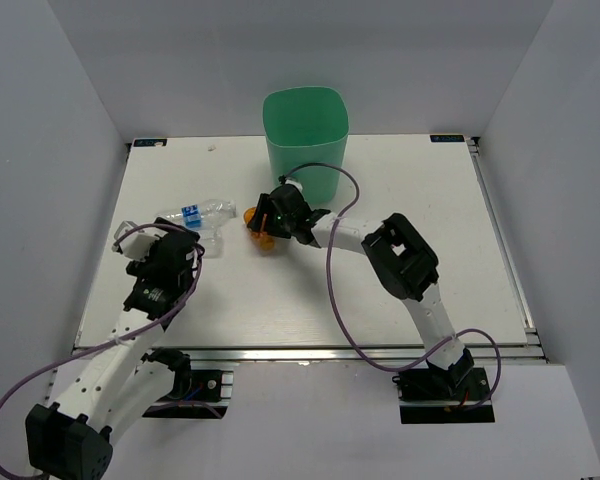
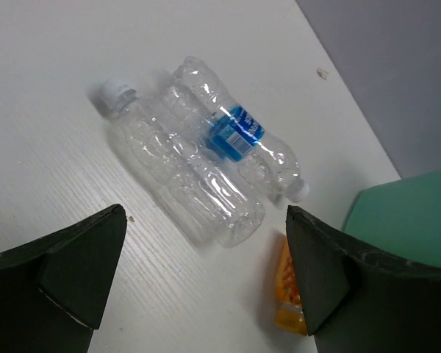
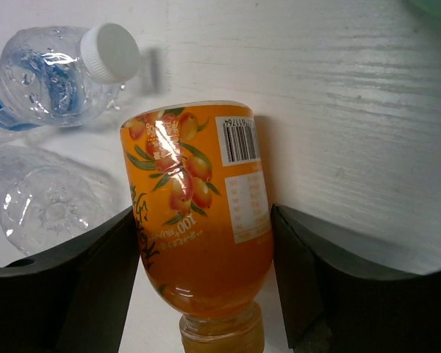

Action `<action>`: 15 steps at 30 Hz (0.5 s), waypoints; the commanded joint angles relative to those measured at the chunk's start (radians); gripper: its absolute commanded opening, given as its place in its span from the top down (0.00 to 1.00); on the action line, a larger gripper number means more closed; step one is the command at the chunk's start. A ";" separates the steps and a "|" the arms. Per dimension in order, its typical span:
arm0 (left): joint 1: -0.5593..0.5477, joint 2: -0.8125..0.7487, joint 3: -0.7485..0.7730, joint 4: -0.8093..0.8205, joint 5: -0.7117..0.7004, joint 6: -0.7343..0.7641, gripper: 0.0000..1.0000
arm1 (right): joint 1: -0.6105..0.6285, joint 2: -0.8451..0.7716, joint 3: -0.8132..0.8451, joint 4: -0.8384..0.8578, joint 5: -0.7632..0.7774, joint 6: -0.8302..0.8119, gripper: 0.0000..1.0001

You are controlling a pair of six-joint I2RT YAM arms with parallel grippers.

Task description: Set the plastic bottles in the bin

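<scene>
Top external shows the bin (image 1: 305, 130) standing at the far middle of the bench (image 1: 280, 300), and no bottle can be made out inside it, though its floor is not fully in view. All three bottles that show are on the bench side of the rim, so by my reading none of the task is done yet. The first transfer looks to be under way. The right claw (image 1: 265, 228) is reached in low just before the bin, over the orange bottle (image 1: 256, 226). In the right wrist view its two dark fingers (image 3: 81, 287) press against both flanks of that bottle with no gap showing, so I take it as pinching the bottle. Whether the bottle is off the bench I cannot tell. To the left lie two clear bottles side by side and touching: a labelled bottle (image 2: 235, 132) with a blue band and a plain bottle (image 2: 180, 176) with a white cap. The left claw (image 2: 206, 279) hangs above the near side of them, spread wide with nothing between its fingers. What is left, as I judge it, is to carry the orange bottle up over the rim and drop it. After that both clear bottles must be fetched, so the greater part of the job lies ahead.
</scene>
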 commanded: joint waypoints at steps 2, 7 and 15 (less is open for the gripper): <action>-0.002 0.046 0.024 -0.100 -0.070 -0.069 0.02 | 0.000 0.001 0.048 0.048 -0.059 -0.040 0.75; -0.004 0.079 0.043 -0.108 -0.087 -0.086 0.02 | 0.010 -0.206 -0.104 0.215 -0.241 -0.262 0.92; -0.001 0.125 0.075 -0.093 -0.053 -0.095 0.02 | 0.021 -0.580 -0.129 0.090 -0.262 -0.670 0.93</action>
